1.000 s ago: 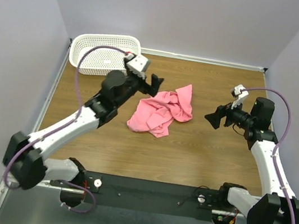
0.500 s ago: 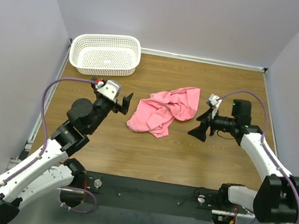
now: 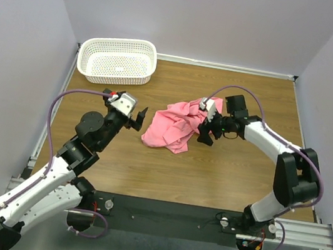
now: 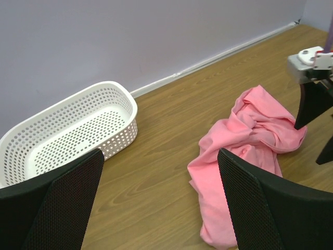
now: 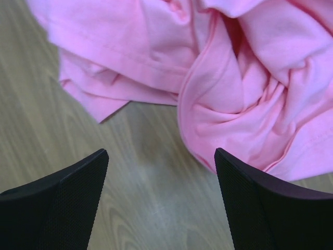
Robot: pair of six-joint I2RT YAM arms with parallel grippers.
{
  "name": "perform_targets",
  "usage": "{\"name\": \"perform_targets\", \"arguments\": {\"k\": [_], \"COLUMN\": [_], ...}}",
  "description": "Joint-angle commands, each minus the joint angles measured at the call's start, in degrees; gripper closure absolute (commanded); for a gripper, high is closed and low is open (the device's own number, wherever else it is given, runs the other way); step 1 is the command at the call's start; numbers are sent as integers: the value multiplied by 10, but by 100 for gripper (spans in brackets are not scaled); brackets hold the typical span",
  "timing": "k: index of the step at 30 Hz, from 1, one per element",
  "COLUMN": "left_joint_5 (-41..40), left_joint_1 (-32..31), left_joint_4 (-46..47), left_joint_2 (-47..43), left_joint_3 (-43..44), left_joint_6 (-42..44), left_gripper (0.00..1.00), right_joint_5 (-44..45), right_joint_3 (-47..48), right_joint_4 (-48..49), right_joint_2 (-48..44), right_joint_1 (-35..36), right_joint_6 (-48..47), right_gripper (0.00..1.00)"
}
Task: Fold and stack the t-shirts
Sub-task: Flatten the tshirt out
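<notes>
White basket [image 3: 118, 60] sits in the far-left corner of the table [image 3: 235, 174], the left gripper [image 3: 137, 119] hangs spread and empty over bare wood just left of the crumpled pink t-shirt [image 3: 176, 126] at mid-table, and the right gripper [image 3: 203, 135], jaws apart, empty, hovers at its right edge

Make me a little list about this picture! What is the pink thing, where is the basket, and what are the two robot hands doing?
t-shirt: one, pink, crumpled in a heap in the middle of the table, not folded
basket: white with holes, far left corner, nothing inside
left gripper: open, holding nothing, left of the t-shirt and apart from it
right gripper: open, at the t-shirt's right edge, gripping nothing
table: brown wood
</notes>
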Motion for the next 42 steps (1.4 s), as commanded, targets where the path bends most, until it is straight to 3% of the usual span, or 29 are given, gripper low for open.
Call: {"name": "perform_targets", "arguments": {"k": [1,7,10,20,25,30,33,39,42], "left_joint_5": [20,107,259,281,253,191,143,68,36], "left_joint_1": [2,3,1,-3,-25,-67,-104,-140,-142], "left_joint_4": [7,47,101,112,57,27,13,-31,-47], "left_joint_2": [10,35,53,154,256,304,343,443,481], "left_joint_3": [3,-34,-98,-51,-4,19,39,99,124], "left_joint_6": [8,28,57,32,30,45,52,56,55], "left_gripper": [2,2,2,2,5,21,21,21,26], "right_joint_5": [105,133,135,129,131,141,140,145,148], "right_joint_3": [45,49,41,51,60,67,69,65,66], "right_joint_4": [-2,22,30,45,45,45,45,44,44], "right_joint_2": [43,76,85,110,123,117,111,93,73], "right_joint_1": [17,24,25,33,33,33,33,33,31], "right_joint_6": [6,51,71,110,127,150,156,165,175], "right_gripper": [13,22,26,34,41,65,78,97,99]}}
